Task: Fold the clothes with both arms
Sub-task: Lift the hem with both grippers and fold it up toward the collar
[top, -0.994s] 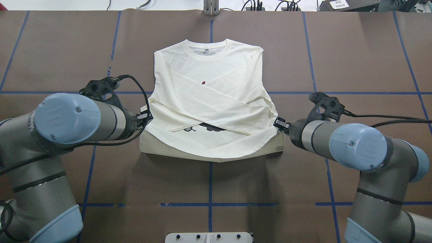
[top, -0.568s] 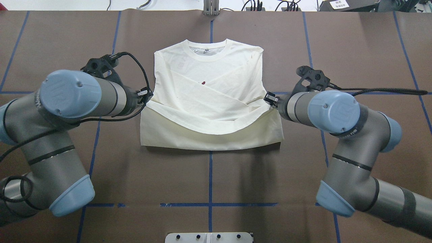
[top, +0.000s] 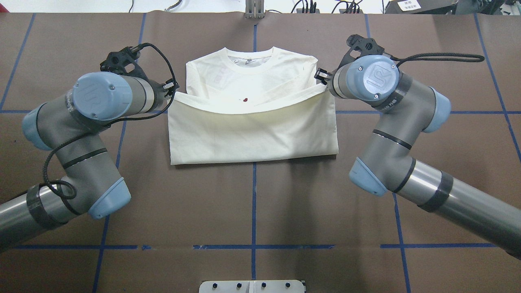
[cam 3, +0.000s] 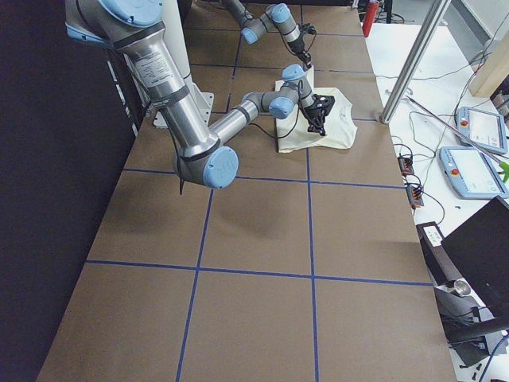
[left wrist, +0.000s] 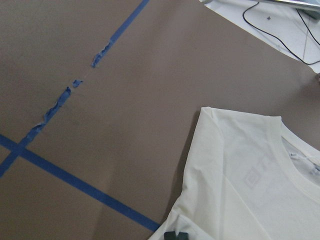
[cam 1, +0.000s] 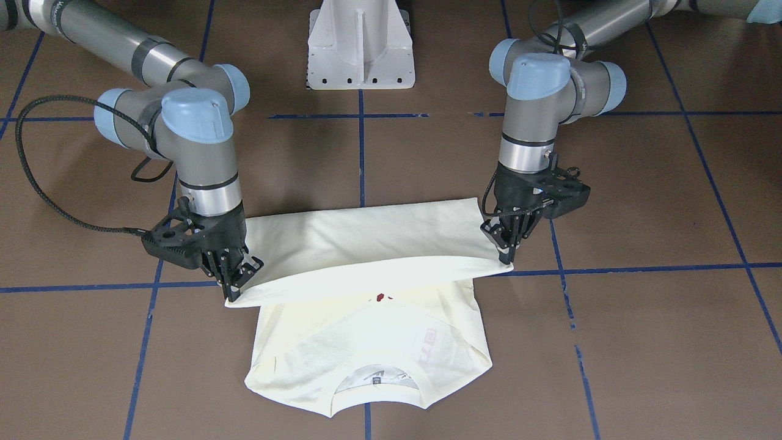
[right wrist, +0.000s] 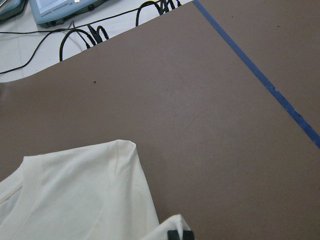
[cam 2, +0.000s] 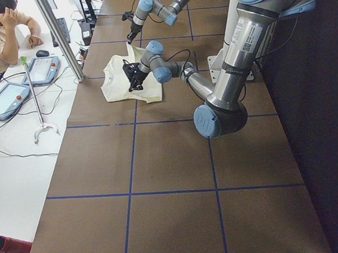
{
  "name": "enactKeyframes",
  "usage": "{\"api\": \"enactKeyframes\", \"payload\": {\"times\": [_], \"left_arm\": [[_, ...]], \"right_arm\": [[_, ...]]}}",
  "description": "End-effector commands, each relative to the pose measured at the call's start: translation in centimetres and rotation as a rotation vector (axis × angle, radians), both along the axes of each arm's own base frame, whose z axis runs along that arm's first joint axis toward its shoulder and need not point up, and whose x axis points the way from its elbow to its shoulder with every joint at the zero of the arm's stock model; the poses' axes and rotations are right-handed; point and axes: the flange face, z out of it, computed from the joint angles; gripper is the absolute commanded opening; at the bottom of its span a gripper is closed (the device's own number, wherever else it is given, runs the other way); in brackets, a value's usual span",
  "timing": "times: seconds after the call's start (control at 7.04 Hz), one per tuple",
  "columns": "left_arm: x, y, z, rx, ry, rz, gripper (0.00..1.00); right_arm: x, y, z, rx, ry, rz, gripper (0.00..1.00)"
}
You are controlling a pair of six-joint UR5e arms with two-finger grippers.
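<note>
Cream T-shirt lies in the middle of the brown tabletop, collar away from the robot, with its hem half folded up over the chest. The left pincer and right pincer each clamp one corner of that raised hem.

T-shirt: cream, hem folded up | left arm, right arm: holding corners

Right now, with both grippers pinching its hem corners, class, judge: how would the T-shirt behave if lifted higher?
Probably floppy: the T-shirt sags along its lifted edge between the left gripper and right gripper. Likely light for its size: two small corner pinches carry the whole flap.
</note>
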Motion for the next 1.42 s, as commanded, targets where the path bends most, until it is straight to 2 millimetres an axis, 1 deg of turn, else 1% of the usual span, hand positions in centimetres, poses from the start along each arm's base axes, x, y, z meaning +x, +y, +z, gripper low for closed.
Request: {"api": "enactKeyframes", "payload": {"times": [0.0,0.14,0.28,0.43,0.57,0.71,0.85,0.99,1.14,1.28], "left_arm": [[1.0,-3.2,3.1,0.060,-0.030,-0.003,0.00],[0.9,-5.3,3.5,0.090,-0.056,0.004,0.00],[0.8,-5.9,4.1,0.091,-0.059,-0.001,0.00],[0.9,-6.4,4.7,0.108,-0.066,0.006,0.00],[1.1,-6.6,4.7,0.117,-0.067,0.010,0.00],[1.2,-6.7,4.9,0.114,-0.071,0.012,0.00],[1.2,-6.7,4.9,0.117,-0.074,0.014,0.00],[1.2,-6.7,4.9,0.116,-0.073,0.016,0.03],[1.3,-6.7,5.1,0.115,-0.076,0.018,0.20],[1.3,-6.8,5.4,0.110,-0.079,0.020,0.32]], "right_arm": [[-3.5,-4.7,0.6,-0.014,0.023,0.012,0.00],[-4.8,-5.8,0.1,-0.019,0.033,0.009,0.00],[-4.9,-6.2,1.2,-0.006,0.063,-0.010,0.00],[-4.2,-7.0,1.7,0.010,0.080,-0.021,0.00],[-4.5,-7.1,2.7,0.000,0.095,-0.024,0.00],[-4.5,-7.2,2.6,0.006,0.100,-0.032,0.00],[-4.6,-7.3,1.6,0.017,0.095,-0.033,0.00],[-4.7,-7.4,1.8,0.015,0.097,-0.033,0.01],[-4.8,-7.3,1.8,0.015,0.097,-0.035,0.23],[-4.8,-7.2,1.7,0.015,0.095,-0.037,0.31]]}}
